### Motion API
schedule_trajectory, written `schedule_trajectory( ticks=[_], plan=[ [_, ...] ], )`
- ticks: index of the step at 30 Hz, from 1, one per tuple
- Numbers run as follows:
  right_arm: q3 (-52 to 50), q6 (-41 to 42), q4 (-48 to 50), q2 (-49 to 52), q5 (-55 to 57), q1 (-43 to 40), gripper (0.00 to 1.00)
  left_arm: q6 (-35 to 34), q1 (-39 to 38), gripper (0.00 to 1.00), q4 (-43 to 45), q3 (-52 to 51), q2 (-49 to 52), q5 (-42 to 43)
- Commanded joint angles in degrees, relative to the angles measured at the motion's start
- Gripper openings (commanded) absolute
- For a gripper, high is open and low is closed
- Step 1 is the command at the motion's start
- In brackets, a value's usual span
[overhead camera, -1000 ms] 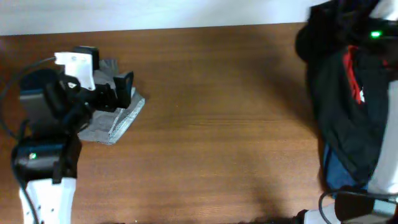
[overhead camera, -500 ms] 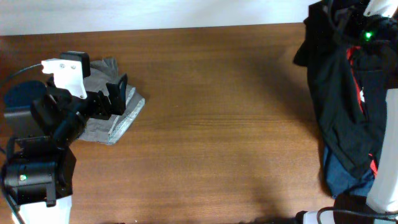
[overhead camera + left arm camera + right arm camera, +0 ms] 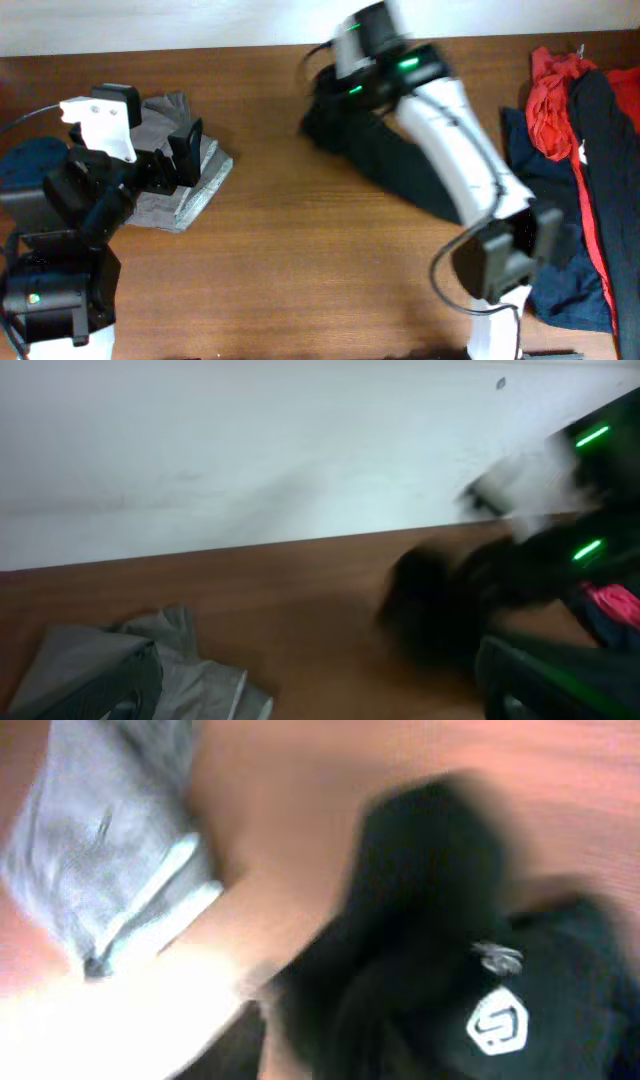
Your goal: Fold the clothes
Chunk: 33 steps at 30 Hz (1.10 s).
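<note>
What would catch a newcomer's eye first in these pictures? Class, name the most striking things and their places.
The right arm reaches diagonally across the middle of the table, with the black T-shirt bunched beneath it. The shirt's white round logo fills the right wrist view. A folded grey garment lies at the left, and a pile of red, navy and black clothes sits at the right edge.

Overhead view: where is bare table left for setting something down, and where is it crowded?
Free: the bare table between the grey folded garment and the black T-shirt, and the front strip from that garment to the right arm's base. Crowded: the back centre under the right arm and the heaped clothes along the right edge.
</note>
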Motion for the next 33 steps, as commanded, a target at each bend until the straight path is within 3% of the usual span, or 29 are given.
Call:
schedule_trajectory(
  ticks=[1,4,9,14,22,23,25,29,31,33],
  plan=[
    [0.7,0.6,0.8,-1.5,4.9,6.8,0.64,0.0,0.2,0.99,0.2,0.8,-1.1,-0.4],
    [0.9,0.6,-0.2,-1.8,12.1,6.9,0.75,0.0,0.2,0.99,-0.1,0.8,-1.1,-0.4],
    [0.9,0.6,-6.3,-2.2,12.3,-5.6,0.76,0.0,-0.1,1.0,-4.6,0.7,1.4,5.0],
    [0.9,0.6,-11.0,-2.2,10.8,-14.8,0.75,0.0,-6.3,0.99,-9.5,0.6,12.3,8.7],
    [0.9,0.6,-18.2,-2.2,5.5,-23.0,0.75,-0.3,-18.3,0.98,4.2,0.6,39.9,7.5],
    [0.9,0.6,-19.6,-2.2,5.6,-23.6,0.76,-1.6,-19.5,0.8,8.3,0.6,44.6,7.5],
    [0.8,0.4,-20.7,-2.2,5.6,-24.1,0.75,-3.9,-20.7,0.65,12.9,0.6,50.0,6.8],
    [0.8,0.4,-21.6,-2.2,5.7,-24.1,0.75,-8.4,-21.4,0.69,18.3,0.6,57.4,4.1],
    [0.8,0.4,-21.8,-2.2,5.7,-24.1,0.76,-9.4,-21.4,0.62,19.8,0.6,59.0,4.2],
    [0.8,0.4,-21.9,-2.2,5.7,-24.1,0.76,-9.4,-21.8,0.25,19.9,0.7,59.1,4.2]
  ],
)
